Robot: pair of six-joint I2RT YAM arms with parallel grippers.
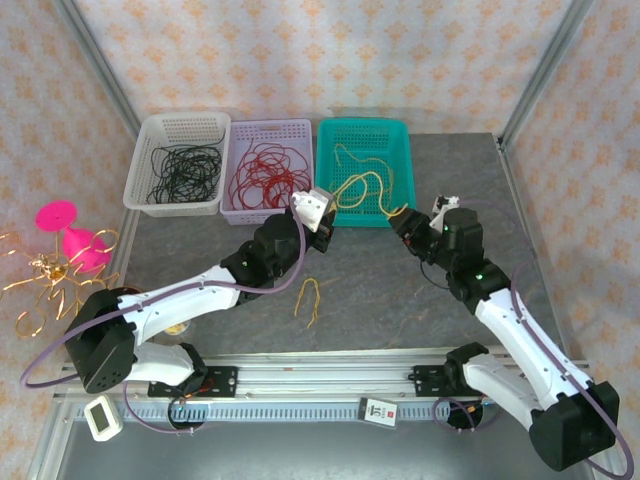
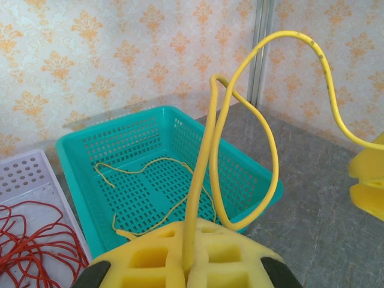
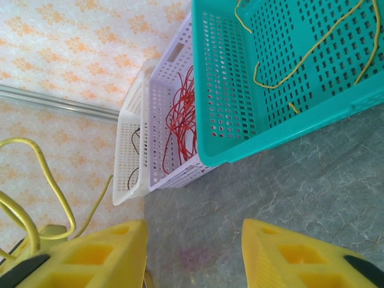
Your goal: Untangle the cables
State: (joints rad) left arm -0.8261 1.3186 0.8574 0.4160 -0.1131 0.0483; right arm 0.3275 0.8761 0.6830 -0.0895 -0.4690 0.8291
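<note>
Counts: 2 grippers, 3 baskets, 3 yellow cable pieces, 1 red tangle (strand count unclear), 1 heap of black wires.

The left gripper (image 2: 191, 252) is clamped on the thick yellow cable (image 2: 203, 150). The right gripper (image 3: 193, 234) has its jaws apart, with bare table (image 1: 380, 300) showing through the gap.

Baskets along the far edge, from the left:
- white basket (image 1: 185, 120) with the black wires (image 1: 185, 170)
- lavender basket (image 1: 270, 125) with the red cables (image 1: 265, 175)
- teal basket (image 1: 364, 123) with a thin yellow cable (image 2: 150, 162) lying flat inside

The left wrist view gives the pinch itself. The held cable rises upright from the pads, loops over and runs off right. The right wrist view gives the open gap, and the thick cable passes outside its left finger. The top view gives the layout. The held cable arches left to right between the two grippers, above the teal basket's near edge. A folded yellow piece (image 1: 308, 298) lies on the table between the arms, long axis near-far, bend toward the baskets.
</note>
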